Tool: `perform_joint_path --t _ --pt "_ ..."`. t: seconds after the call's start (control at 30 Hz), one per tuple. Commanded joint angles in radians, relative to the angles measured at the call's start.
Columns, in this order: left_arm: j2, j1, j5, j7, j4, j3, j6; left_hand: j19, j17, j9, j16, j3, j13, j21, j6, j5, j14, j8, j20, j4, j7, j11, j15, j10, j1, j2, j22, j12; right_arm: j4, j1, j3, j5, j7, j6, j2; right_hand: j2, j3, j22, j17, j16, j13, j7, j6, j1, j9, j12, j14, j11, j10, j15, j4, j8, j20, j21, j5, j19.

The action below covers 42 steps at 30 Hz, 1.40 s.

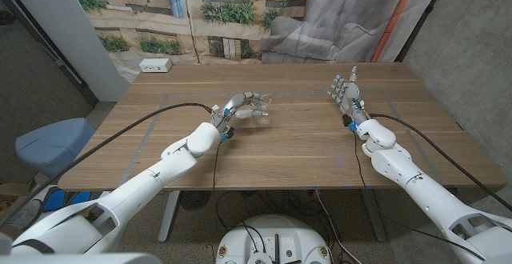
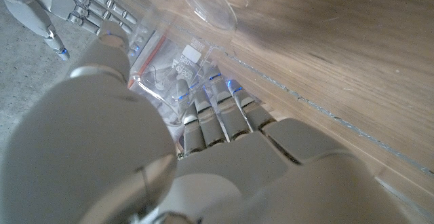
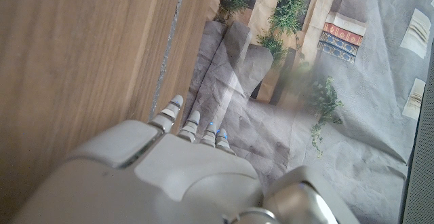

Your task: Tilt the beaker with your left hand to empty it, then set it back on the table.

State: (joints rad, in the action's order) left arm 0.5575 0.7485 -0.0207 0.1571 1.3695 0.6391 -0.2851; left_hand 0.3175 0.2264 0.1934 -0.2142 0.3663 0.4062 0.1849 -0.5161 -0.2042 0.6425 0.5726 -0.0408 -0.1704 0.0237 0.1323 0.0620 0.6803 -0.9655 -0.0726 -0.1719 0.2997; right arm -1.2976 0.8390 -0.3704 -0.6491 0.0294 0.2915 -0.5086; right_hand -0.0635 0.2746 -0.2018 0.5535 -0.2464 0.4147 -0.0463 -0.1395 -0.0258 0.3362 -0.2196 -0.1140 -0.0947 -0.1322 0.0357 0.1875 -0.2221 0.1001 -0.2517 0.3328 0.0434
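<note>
In left hand (image 1: 240, 108): beaker (image 1: 258, 106) gripped round its wall, upright.
Clear, light, slick, likely brittle; hold mid-wall. Right hand (image 1: 346, 94) open.

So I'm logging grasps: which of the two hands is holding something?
The left hand: its fingers wrap a clear beaker, upright above the table. The right hand holds nothing, fingers apart.

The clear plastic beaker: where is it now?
In the head view, the clear plastic beaker sits upright in the left hand, above the wooden table, left of centre.
</note>
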Motion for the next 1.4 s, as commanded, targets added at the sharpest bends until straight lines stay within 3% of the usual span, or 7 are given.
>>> perform_joint_path --t 0.03,0.23,0.47,0.8,1.07,1.2,1.4 --pt "-0.009 -0.003 -0.014 0.001 -0.035 0.016 -0.015 -0.014 -0.019 0.005 0.033 0.007 -0.007 0.001 -0.075 -0.008 -0.073 -0.016 -0.066 0.005 0.089 0.085 0.158 0.071 -0.019 0.138 0.0 -0.014 0.0 0.0 0.0 0.0 0.0 -0.001 0.0 -0.089 0.006 -0.004 0.002 -0.003 0.005 -0.001 -0.007 0.004 0.002 -0.006 -0.004 -0.001 -0.004 0.018 0.001 -0.005 0.005 -0.006 0.006 0.001" --pt "-0.001 0.0 -0.016 -0.012 -0.038 0.024 -0.005 -0.093 -0.037 0.007 0.041 -0.009 -0.016 -0.011 -0.051 -0.007 -0.183 -0.046 -0.011 0.011 0.104 0.092 0.14 0.046 0.019 0.135 0.0 -0.04 -0.002 0.0 0.0 0.0 -0.001 -0.001 0.0 -0.089 0.006 -0.004 0.002 -0.003 0.005 -0.002 -0.007 0.004 0.002 -0.006 -0.004 -0.002 -0.004 0.019 0.001 -0.005 0.006 -0.007 0.006 0.001" --pt "0.0 0.004 -0.019 -0.004 -0.036 0.025 0.012 -0.201 -0.048 0.005 0.041 -0.021 -0.027 -0.015 -0.045 -0.008 -0.268 -0.077 0.019 0.007 0.125 0.093 0.13 0.016 0.042 0.13 0.002 -0.063 -0.002 0.0 0.0 0.0 -0.001 -0.001 0.0 -0.089 0.006 -0.004 0.002 -0.003 0.005 -0.002 -0.007 0.004 0.002 -0.006 -0.004 -0.002 -0.004 0.019 0.001 -0.005 0.006 -0.006 0.006 0.0" --pt "0.004 0.007 -0.03 0.0 -0.034 0.033 0.048 -0.249 -0.051 0.003 0.04 -0.027 -0.039 -0.013 -0.032 -0.008 -0.318 -0.101 0.034 0.009 0.123 0.093 0.109 0.005 0.06 0.127 0.002 -0.074 -0.001 0.0 0.0 0.0 0.0 -0.001 0.0 -0.088 0.006 -0.004 0.002 -0.003 0.005 -0.001 -0.008 0.004 0.002 -0.006 -0.003 -0.003 -0.004 0.017 0.001 -0.005 0.005 -0.006 0.006 0.001" --pt "0.005 0.003 -0.018 -0.012 -0.041 0.036 0.056 -0.256 -0.051 0.001 0.037 -0.03 -0.045 -0.009 -0.013 -0.008 -0.325 -0.119 0.039 0.009 0.123 0.092 0.102 -0.009 0.071 0.123 0.002 -0.082 -0.002 0.0 0.0 0.0 -0.001 -0.001 0.0 -0.089 0.006 -0.004 0.002 -0.003 0.005 -0.001 -0.007 0.004 0.002 -0.006 -0.004 -0.001 -0.004 0.018 0.001 -0.005 0.006 -0.006 0.006 0.001" --pt "0.005 -0.003 -0.006 -0.029 -0.046 0.037 0.059 -0.271 -0.051 -0.003 0.034 -0.034 -0.056 -0.006 0.027 -0.009 -0.342 -0.156 0.055 0.01 0.136 0.091 0.094 -0.051 0.086 0.118 0.002 -0.096 -0.002 0.0 0.0 0.0 -0.001 -0.001 0.0 -0.088 0.006 -0.004 0.002 -0.003 0.005 -0.003 -0.007 0.004 0.002 -0.006 -0.004 -0.001 -0.004 0.019 0.001 -0.005 0.005 -0.006 0.006 0.001" --pt "0.009 -0.012 -0.005 -0.039 -0.053 0.04 0.059 -0.287 -0.051 -0.007 0.033 -0.041 -0.073 -0.002 0.086 -0.009 -0.365 -0.218 0.063 0.009 0.133 0.087 0.082 -0.119 0.112 0.106 0.002 -0.107 -0.002 0.0 0.0 0.0 -0.001 -0.001 0.0 -0.088 0.006 -0.004 0.002 -0.003 0.005 -0.003 -0.006 0.004 0.002 -0.006 -0.004 -0.001 -0.005 0.018 0.001 -0.006 0.005 -0.006 0.006 0.001"
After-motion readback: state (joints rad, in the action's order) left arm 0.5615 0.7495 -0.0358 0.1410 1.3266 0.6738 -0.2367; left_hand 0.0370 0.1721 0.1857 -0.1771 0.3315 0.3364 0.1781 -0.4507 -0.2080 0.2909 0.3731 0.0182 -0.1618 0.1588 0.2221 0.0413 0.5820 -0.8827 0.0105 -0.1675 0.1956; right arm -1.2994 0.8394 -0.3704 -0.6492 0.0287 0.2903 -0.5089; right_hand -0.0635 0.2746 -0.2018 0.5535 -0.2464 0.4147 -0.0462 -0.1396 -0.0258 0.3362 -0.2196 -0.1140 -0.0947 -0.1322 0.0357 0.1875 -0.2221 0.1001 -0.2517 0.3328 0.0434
